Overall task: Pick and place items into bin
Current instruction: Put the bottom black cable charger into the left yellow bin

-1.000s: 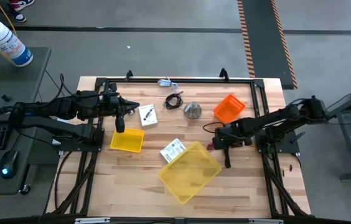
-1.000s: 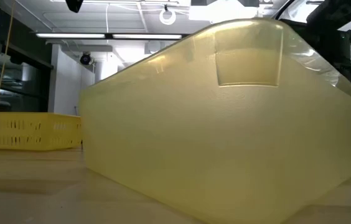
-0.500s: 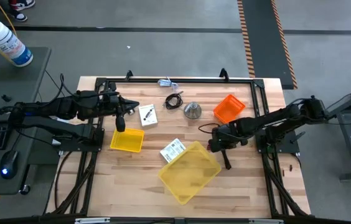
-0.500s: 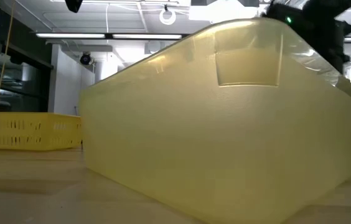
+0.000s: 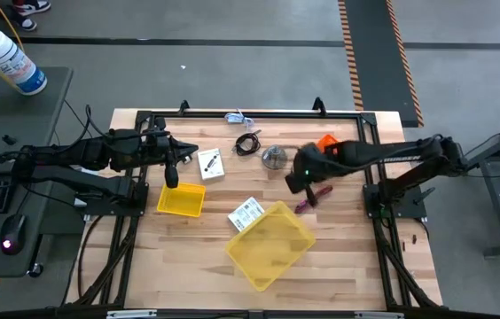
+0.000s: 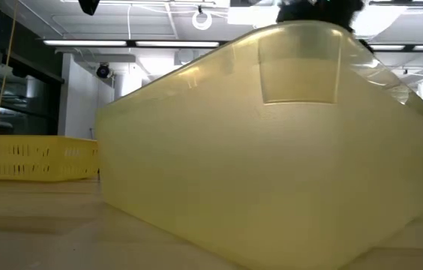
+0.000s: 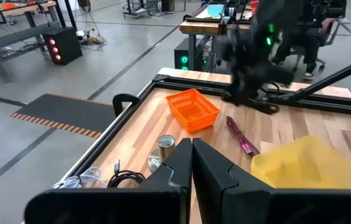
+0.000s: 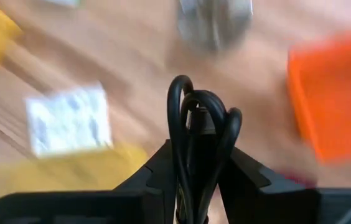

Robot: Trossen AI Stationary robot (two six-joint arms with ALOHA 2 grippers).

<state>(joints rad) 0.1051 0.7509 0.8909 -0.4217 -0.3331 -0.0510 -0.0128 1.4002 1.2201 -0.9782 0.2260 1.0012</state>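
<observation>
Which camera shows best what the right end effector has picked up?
The right wrist view: a looped black cable is pinched in the right end effector. The high view shows only the blurred arm; in the low view the yellow bin blocks it; the left wrist view shows no detail.

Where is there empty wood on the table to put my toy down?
Bare wood lies along the near edge beside the big yellow bin, and below the small yellow basket. It is crowded at the far side: coiled cable, silver cone, orange basket, purple tool.

The right arm reaches in over the bench middle, its claw (image 5: 301,175) clamped on a black cable. The left claw (image 5: 171,177) hangs closed at the left side.
</observation>
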